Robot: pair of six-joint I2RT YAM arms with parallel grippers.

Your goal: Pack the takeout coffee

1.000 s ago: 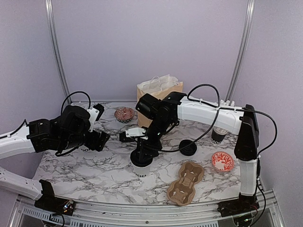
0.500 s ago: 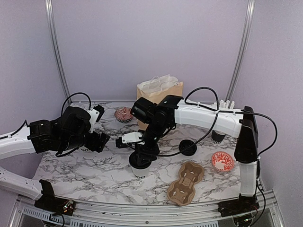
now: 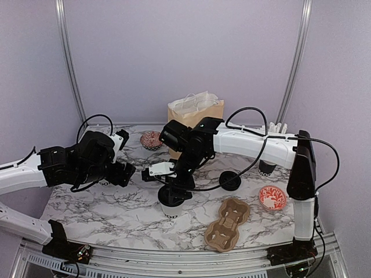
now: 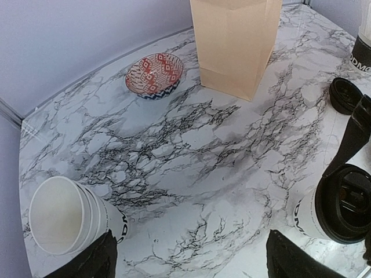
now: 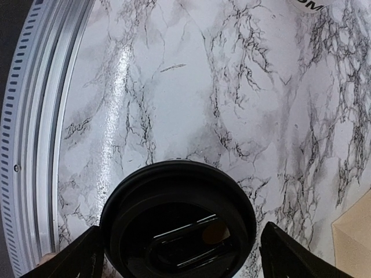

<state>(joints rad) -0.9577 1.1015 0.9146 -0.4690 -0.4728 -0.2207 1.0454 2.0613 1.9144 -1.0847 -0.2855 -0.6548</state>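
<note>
A takeout coffee cup (image 3: pixel 172 204), white with a black lid (image 5: pixel 179 223), stands upright at the table's middle front. My right gripper (image 3: pixel 172 188) hangs just over it, open. In the right wrist view its fingertips (image 5: pixel 293 255) flank the lid, with a gap showing on the right side. A stack of lidless white cups (image 4: pixel 64 214) stands upright at the left. My left gripper (image 4: pixel 191 266) is open beside that stack over bare marble, holding nothing. In the top view the left gripper (image 3: pixel 124 172) hides most of the stack.
A brown paper bag (image 3: pixel 195 116) stands at the back centre. A pulp cup carrier (image 3: pixel 227 223) lies front right. A loose black lid (image 3: pixel 230 180), two red-patterned bowls (image 3: pixel 152 139) (image 3: pixel 272 197) and a dark cup of sticks (image 3: pixel 268 165) are also on the table. An aluminium rail (image 5: pixel 40 116) edges the front.
The right gripper's jaws have widened around the lidded cup, and its wrist shifted slightly left. The left arm edged a little to the right.
</note>
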